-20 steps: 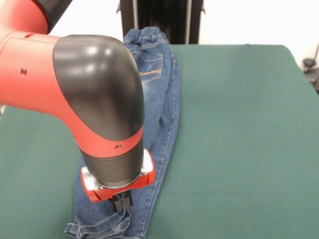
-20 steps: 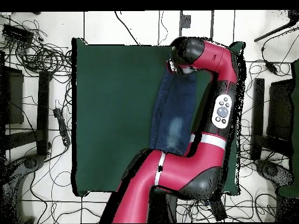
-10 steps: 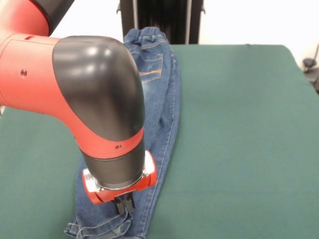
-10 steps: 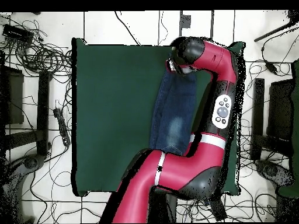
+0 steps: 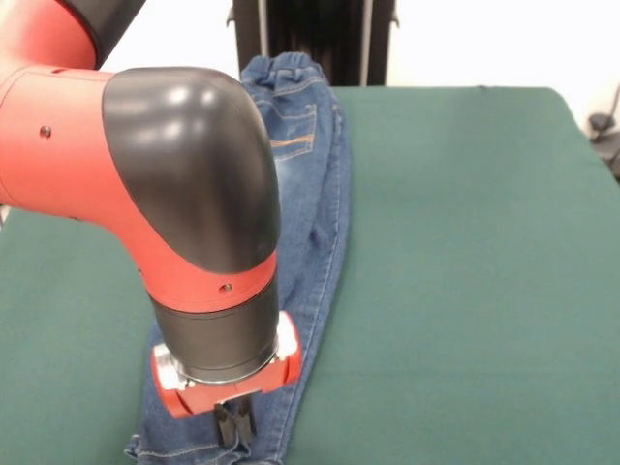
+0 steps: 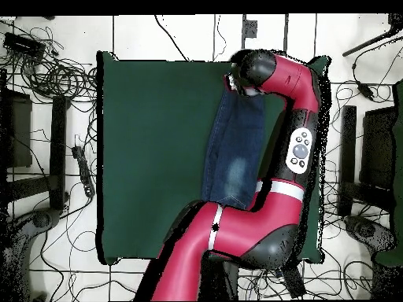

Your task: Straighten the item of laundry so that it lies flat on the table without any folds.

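- Jeans: faded blue denim, gathered waistband far, cuffs near, lay lengthwise on the table, matte green felt.
- Gripper: dark fingers pressed together at the cuffs; grip on denim indeterminate.

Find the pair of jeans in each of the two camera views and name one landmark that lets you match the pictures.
Front view: the jeans run from top centre down to the bottom edge, left of centre, partly behind the arm.
Overhead view: the jeans lie right of centre on the table, cuffs toward the top.
Shared landmark: the gripper at the cuff end, under the arm's wrist.
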You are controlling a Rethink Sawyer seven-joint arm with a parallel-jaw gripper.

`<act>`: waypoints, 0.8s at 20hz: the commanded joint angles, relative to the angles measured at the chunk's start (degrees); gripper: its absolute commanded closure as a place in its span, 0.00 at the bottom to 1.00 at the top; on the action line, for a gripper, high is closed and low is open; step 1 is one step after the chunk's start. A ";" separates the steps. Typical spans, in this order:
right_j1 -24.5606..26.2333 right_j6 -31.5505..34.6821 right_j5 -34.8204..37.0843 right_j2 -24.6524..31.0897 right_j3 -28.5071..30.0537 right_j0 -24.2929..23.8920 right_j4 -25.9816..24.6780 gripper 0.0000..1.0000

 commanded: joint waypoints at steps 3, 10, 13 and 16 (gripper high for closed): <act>-0.18 8.99 -9.33 -0.19 5.61 0.90 0.56 1.00; -0.19 9.94 -12.21 -0.77 5.58 0.92 0.14 1.00; -0.16 11.33 -12.47 -0.56 5.97 1.04 0.40 1.00; -0.05 11.72 -12.82 -0.49 6.02 0.94 0.76 1.00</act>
